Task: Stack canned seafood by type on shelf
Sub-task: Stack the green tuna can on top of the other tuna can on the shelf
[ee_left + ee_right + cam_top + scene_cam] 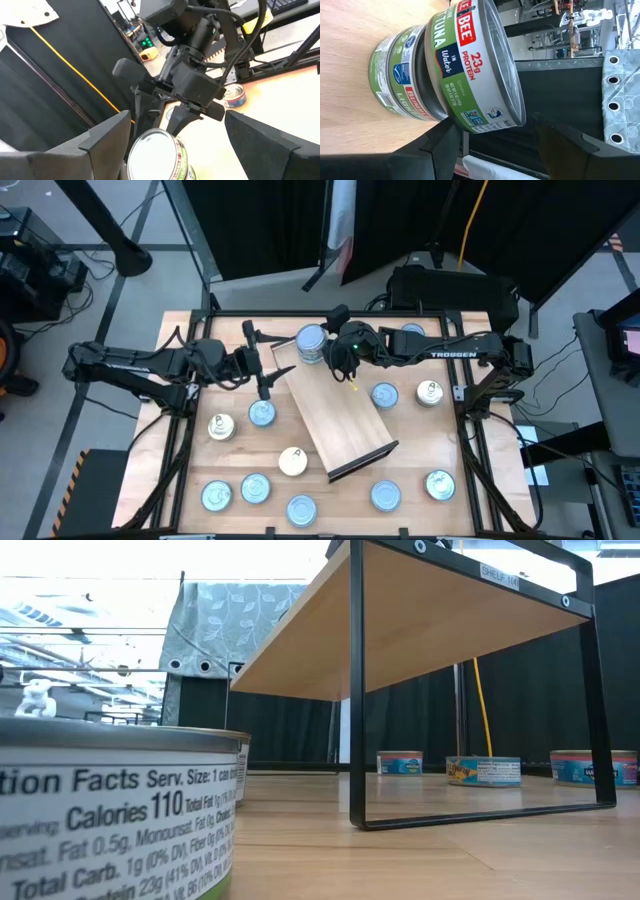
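The shelf (345, 420) is a light-wood board on thin black legs (450, 620), lying slantwise mid-table. At its far end two green-labelled tins are stacked. The lower tin (395, 70) sits flat on light wood; whether that is shelf or table I cannot tell. The upper tin (475, 65) (312, 343) is tilted on it, with my right gripper (340, 360) part open around it. My left gripper (268, 368) is open, level, to the stack's left and short of it. In the left wrist view its fingers (105, 145) frame the tin (155, 150). My right gripper is part open around the upper tin at its near rim (487, 125), coming from the table's right and slanting down. One finger (437, 100) reaches under the tin's bottom, between the two tins; the other stands at its top face. The tin is tilted, its far edge on the lower tin.
Loose tins lie around the shelf: several along the near edge (302, 508), some to the left (262, 413) and right (384, 394), one at the back (410, 332). A cream tin (292, 461) lies by the shelf's near end. Some tins show beneath the shelf (483, 771).
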